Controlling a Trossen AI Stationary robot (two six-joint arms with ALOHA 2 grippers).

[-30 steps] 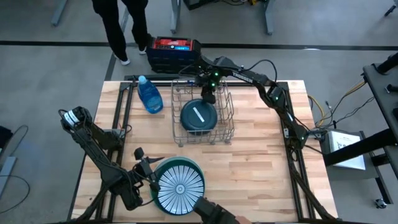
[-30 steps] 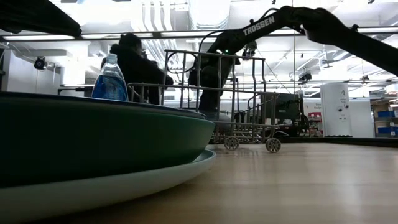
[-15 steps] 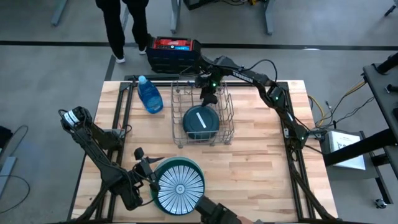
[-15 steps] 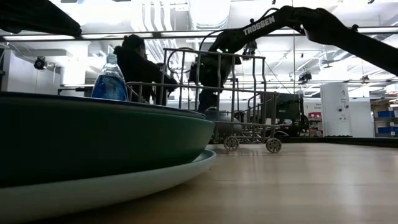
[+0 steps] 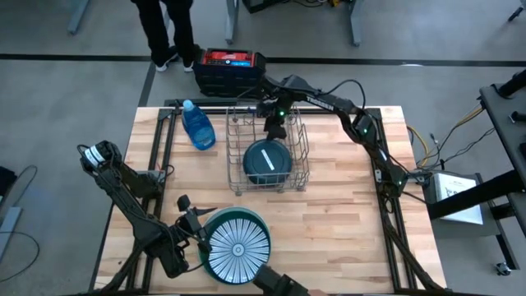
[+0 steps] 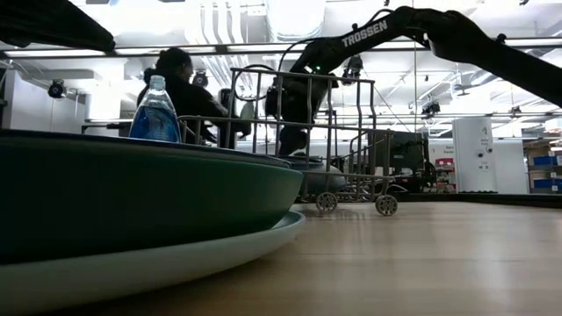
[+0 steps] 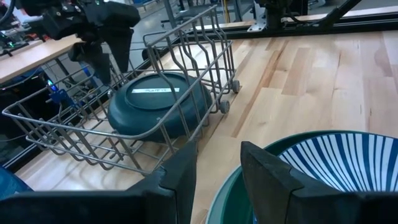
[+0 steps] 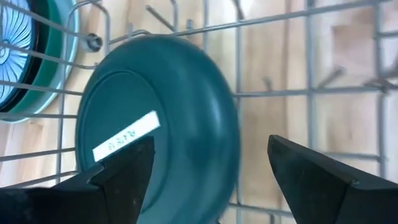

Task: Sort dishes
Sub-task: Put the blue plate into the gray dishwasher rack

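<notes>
A dark teal dish point(image 5: 265, 162) lies bottom up, a white label on its base, inside the wire rack point(image 5: 246, 187), resting on the rack's floor wires point(image 8: 180, 112). My right gripper point(image 5: 275, 127) hangs open above the rack's far side, its fingers wide apart over the dish point(image 8: 211, 180). At the near edge a white plate with dark radial stripes point(image 5: 238, 245) sits on stacked green dishes point(image 5: 251, 215). My left gripper point(image 5: 200, 234) stands at the stack's left side with a gap between its fingers point(image 7: 217, 168), the green rim point(image 7: 227, 199) showing in that gap. My left gripper comes nearly level at the green dish's rim point(image 7: 227, 199) from the table's left; one finger stands outside the rim and one over it. Whether either finger touches the rim, I cannot tell. The stack rests flat on the table.
A blue bottle point(image 5: 197, 127) stands left of the rack. A red and black box point(image 5: 230, 66) sits beyond the far edge, where a person point(image 5: 164, 25) stands. Bare wood lies to the right of the rack and stack point(image 5: 353, 205).
The teal dish has settled a little toward the rack's near side and lies there apart from my right gripper, which hangs above it in about the same place. The person behind the table has stepped farther away.
</notes>
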